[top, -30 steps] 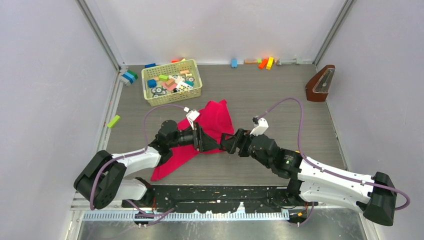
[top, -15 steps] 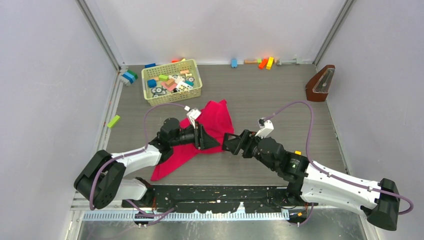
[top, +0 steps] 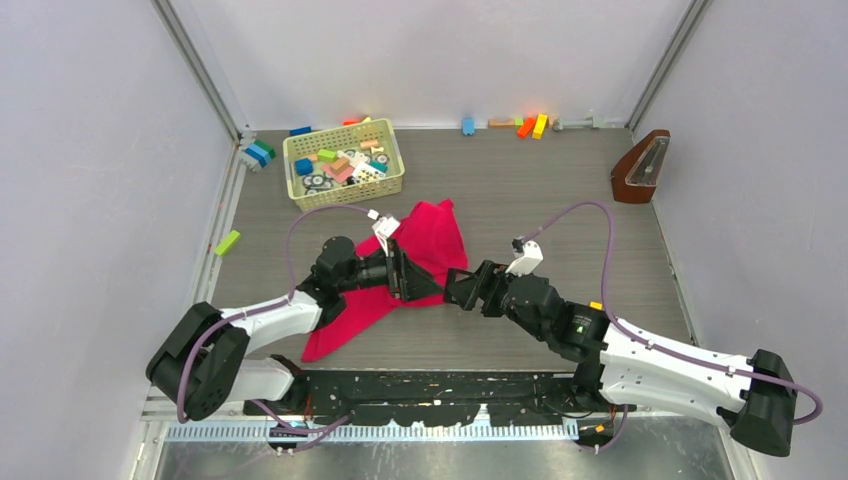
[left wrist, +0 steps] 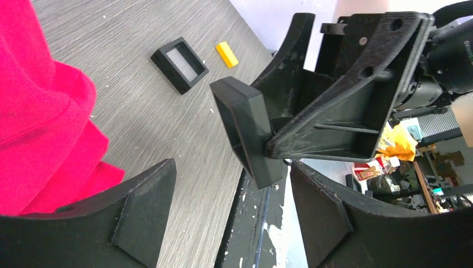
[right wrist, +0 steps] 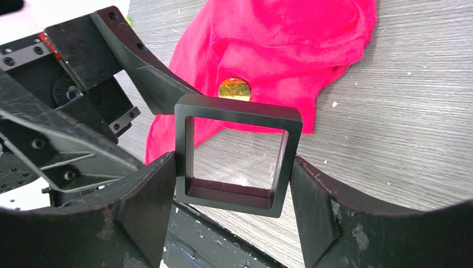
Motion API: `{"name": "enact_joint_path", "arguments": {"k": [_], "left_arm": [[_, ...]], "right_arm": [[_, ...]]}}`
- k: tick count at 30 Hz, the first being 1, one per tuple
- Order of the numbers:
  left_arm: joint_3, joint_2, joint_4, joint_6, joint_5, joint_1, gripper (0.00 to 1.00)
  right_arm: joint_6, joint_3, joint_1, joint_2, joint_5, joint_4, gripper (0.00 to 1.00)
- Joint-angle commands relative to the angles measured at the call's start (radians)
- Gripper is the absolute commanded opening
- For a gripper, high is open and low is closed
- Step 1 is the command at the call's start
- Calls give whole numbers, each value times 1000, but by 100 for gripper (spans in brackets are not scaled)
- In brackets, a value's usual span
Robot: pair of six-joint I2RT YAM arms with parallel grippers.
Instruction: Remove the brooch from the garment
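Frame (right wrist: 240, 111), black and square, sits clamped in the right jaws, just in front of the round brooch (right wrist: 234, 89), face-up on the crimson cloth (top: 432, 240) lying diagonally near-left to far-right. Left jaws gape empty at the cloth's edge.

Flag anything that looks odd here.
The right tool grips a black square tray, held upright off the table, while the brooch sits untouched on the garment just beyond it. A second tray and a yellow block lie loose on the table.
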State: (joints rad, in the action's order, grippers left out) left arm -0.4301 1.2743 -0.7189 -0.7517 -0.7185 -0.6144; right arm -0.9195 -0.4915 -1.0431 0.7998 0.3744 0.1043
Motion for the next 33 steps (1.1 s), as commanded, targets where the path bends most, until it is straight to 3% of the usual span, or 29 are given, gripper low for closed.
{"name": "enact_joint_path", "arguments": {"k": [1,8,19,27,33], "left_arm": [[11,-19,-120,-29,-48,-2,78],[-2,16,-132,-42,-73,-2,64],[-19,71,-157,-64,-97,-8,59],[-20,80,-159,-57,-91,-8,35],[-21,83,-157,-54,-89,-8,29]], "right_arm": [[-2,-32,0,21,5,-89,42],[-10,-29,1,28,-2,-127,41],[-22,-5,0,-5,-8,-172,42],[-24,1,0,-53,9,-155,41],[-27,23,0,-108,19,-153,40]]}}
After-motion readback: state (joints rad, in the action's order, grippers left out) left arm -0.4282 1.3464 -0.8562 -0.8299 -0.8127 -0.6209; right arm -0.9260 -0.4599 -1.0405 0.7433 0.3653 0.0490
